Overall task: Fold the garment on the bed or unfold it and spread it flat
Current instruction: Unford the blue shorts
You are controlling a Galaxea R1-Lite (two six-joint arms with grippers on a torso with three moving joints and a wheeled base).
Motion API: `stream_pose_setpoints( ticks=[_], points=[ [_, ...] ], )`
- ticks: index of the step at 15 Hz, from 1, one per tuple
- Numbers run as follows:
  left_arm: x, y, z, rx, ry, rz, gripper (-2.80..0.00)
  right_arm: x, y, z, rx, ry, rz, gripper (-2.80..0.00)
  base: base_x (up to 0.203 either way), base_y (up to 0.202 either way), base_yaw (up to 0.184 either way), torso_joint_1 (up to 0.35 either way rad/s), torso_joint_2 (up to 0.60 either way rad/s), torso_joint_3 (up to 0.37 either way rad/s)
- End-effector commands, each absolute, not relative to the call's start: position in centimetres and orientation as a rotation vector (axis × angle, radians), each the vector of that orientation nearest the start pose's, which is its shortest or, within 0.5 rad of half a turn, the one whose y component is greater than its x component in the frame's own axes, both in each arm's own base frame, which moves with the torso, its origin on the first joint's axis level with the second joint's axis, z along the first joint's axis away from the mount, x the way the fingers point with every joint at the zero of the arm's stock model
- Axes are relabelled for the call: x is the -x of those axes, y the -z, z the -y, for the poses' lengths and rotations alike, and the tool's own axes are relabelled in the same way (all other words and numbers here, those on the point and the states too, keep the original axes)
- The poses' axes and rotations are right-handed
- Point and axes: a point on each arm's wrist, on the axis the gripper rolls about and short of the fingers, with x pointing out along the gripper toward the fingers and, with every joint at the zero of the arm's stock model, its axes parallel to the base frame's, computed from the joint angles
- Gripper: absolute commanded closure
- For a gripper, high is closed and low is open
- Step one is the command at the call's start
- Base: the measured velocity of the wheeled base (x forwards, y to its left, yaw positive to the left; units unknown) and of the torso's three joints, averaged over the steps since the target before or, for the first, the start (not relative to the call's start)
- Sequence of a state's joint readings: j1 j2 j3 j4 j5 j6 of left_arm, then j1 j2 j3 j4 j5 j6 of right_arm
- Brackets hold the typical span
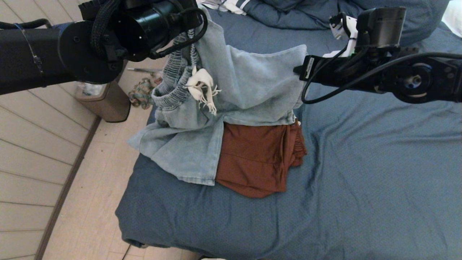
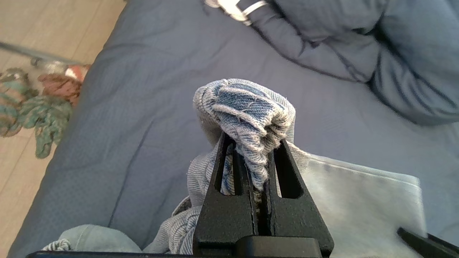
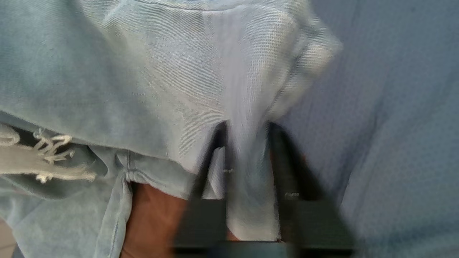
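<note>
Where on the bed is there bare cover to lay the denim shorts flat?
Bare bed lies to the robot's right of the rust garment, and along the near edge below it. It is crowded where the denim shorts overlap that garment, and by the duvet beyond.

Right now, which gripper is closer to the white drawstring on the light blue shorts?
Left. The left gripper is clamped on the ribbed waistband right beside the drawstring. The right gripper is at the opposite side of the light blue shorts, farther from it.
</note>
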State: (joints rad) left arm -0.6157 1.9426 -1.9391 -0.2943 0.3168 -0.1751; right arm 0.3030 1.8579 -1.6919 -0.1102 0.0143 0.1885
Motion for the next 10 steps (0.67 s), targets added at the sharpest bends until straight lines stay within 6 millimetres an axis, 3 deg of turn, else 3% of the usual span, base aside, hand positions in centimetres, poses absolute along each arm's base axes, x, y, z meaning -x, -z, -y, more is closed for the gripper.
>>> stream_pose_setpoints(
  ticks=[1,5,10],
  points=[
    [-31.8,-38.0,21.6,0.304,0.312,0.23,0.0,-35.6,-32.8,-11.2,-0.181,-0.315,-0.082,-2.8,0.0,0.0,0.0,0.0,0.0,0.0],
    [-32.2,-38.0,21.4,0.302,0.309,0.232,0.0,-35.4,-33.4,-8.9,-0.204,-0.286,-0.067,-2.8,0.0,0.0,0.0,0.0,0.0,0.0],
    [-35.8,-35.6,20.2,0.295,0.23,0.224,0.0,-31.4,-34.7,-5.7,-0.244,-0.261,-0.056,-2.8,0.0,0.0,0.0,0.0,0.0,0.0]
  ],
)
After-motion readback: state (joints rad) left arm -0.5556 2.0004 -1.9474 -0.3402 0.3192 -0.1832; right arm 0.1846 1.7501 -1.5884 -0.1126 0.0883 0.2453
